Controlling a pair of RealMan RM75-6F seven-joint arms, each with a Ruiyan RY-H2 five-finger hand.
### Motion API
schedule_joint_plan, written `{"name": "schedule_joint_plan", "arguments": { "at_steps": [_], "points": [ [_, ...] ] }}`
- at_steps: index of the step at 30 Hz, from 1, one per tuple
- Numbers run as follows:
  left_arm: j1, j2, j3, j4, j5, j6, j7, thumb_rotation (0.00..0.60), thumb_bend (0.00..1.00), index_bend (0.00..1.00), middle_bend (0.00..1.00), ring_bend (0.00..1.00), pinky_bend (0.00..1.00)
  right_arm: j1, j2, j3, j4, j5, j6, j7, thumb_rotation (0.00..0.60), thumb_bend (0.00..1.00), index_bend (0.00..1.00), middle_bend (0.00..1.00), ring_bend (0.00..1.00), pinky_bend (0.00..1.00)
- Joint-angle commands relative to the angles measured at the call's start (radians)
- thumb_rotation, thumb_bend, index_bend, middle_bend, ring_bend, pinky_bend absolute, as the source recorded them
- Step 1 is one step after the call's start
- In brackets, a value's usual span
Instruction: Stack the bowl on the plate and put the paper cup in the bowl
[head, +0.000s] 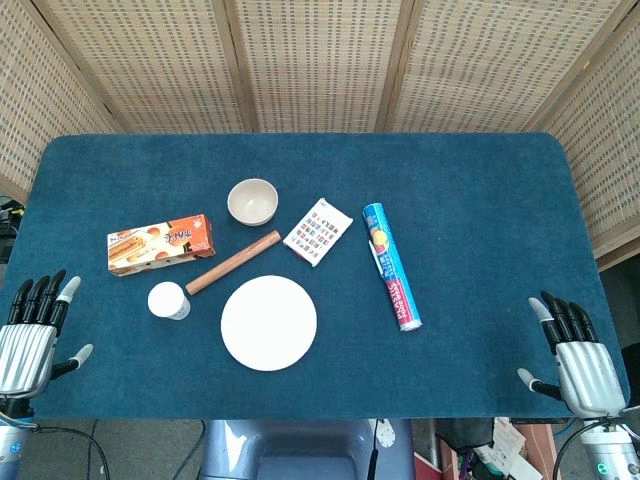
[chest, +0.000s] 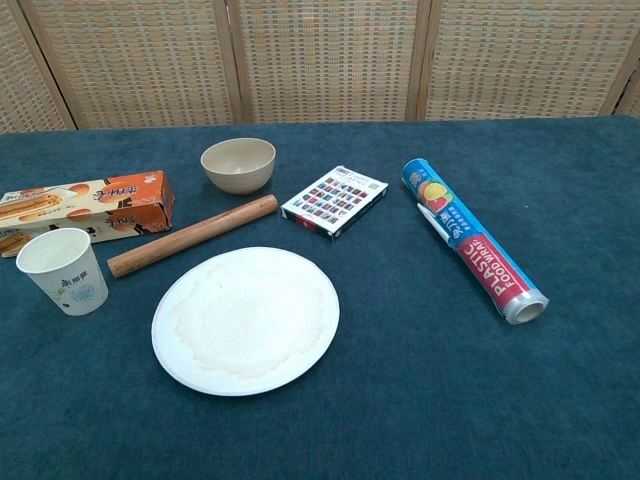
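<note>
White plate (chest: 245, 320) lies flat at the front of the blue surface (chest: 420, 400). Paper cup (chest: 64, 271) stands upright to its left, well apart. Behind them, a wooden rolling pin (chest: 192, 235) lies diagonally, with the beige bowl (chest: 238, 165) beyond it. Snack box (chest: 85, 206) at far left, card pack (chest: 334, 201) in the middle, food wrap roll (chest: 472, 240) on the right.

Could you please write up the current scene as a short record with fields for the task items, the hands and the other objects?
bowl: bowl upright on the cloth, behind the rolling pin, empty
plate: plate bare, nearest the front edge
paper cup: paper cup upright, left of the plate
left hand: left hand at the table's front left corner, fingers apart, holding nothing
right hand: right hand at the front right corner, fingers apart, holding nothing
other items: biscuit box, card pack, food wrap roll
progress: nothing stacked
</note>
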Motion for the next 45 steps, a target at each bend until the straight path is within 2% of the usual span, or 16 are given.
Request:
{"name": "schedule_joint_plan", "arguments": {
  "at_steps": [1, 6, 10, 12, 13, 16, 24, 33, 41, 45],
  "points": [
    [-0.003, 0.001, -0.003, -0.003, -0.002, -0.002, -0.003, 0.600, 0.15, 0.04, 0.00, 0.00, 0.00, 0.000, 0.001, 0.001, 0.000, 0.002, 0.001, 0.001, 0.600, 0.15, 0.00, 0.00, 0.00, 0.00],
    [-0.035, 0.015, -0.032, -0.029, -0.013, -0.032, 0.008, 0.600, 0.15, 0.09, 0.00, 0.00, 0.00, 0.000, 0.002, 0.004, 0.002, 0.010, -0.003, 0.009, 0.600, 0.15, 0.00, 0.00, 0.00, 0.00],
    [-0.097, 0.035, -0.098, -0.091, -0.049, -0.076, 0.053, 0.600, 0.16, 0.17, 0.00, 0.00, 0.00, 0.000, 0.005, 0.007, 0.005, 0.012, 0.000, 0.024, 0.600, 0.15, 0.00, 0.00, 0.00, 0.00],
    [-0.130, 0.025, -0.130, -0.101, -0.067, -0.098, 0.065, 0.600, 0.16, 0.20, 0.00, 0.00, 0.00, 0.001, 0.006, 0.008, 0.007, 0.017, -0.003, 0.032, 0.600, 0.15, 0.00, 0.00, 0.00, 0.00],
    [-0.173, 0.008, -0.158, -0.100, -0.090, -0.141, 0.086, 0.600, 0.17, 0.22, 0.00, 0.00, 0.00, 0.002, 0.007, 0.010, 0.010, 0.025, -0.008, 0.040, 0.600, 0.15, 0.00, 0.00, 0.00, 0.00],
    [-0.263, -0.047, -0.218, -0.065, -0.194, -0.242, 0.162, 0.600, 0.20, 0.24, 0.00, 0.00, 0.00, 0.007, 0.008, 0.012, 0.019, 0.035, -0.021, 0.059, 0.600, 0.15, 0.00, 0.00, 0.00, 0.00],
    [-0.453, -0.184, -0.304, 0.095, -0.386, -0.405, 0.298, 0.600, 0.27, 0.29, 0.00, 0.00, 0.00, 0.017, 0.010, 0.022, 0.043, 0.075, -0.055, 0.106, 0.600, 0.15, 0.00, 0.00, 0.00, 0.00],
    [-0.613, -0.294, -0.340, 0.263, -0.493, -0.508, 0.383, 0.600, 0.30, 0.30, 0.02, 0.00, 0.00, 0.025, 0.010, 0.030, 0.066, 0.104, -0.081, 0.150, 0.600, 0.15, 0.00, 0.00, 0.00, 0.00],
    [-0.725, -0.401, -0.340, 0.406, -0.575, -0.576, 0.439, 0.600, 0.30, 0.33, 0.04, 0.00, 0.01, 0.028, 0.014, 0.036, 0.084, 0.123, -0.095, 0.188, 0.600, 0.15, 0.00, 0.00, 0.00, 0.00],
    [-0.783, -0.472, -0.335, 0.516, -0.617, -0.616, 0.459, 0.600, 0.30, 0.34, 0.05, 0.00, 0.02, 0.025, 0.018, 0.042, 0.093, 0.131, -0.092, 0.213, 0.600, 0.15, 0.00, 0.00, 0.00, 0.00]
  ]
}}
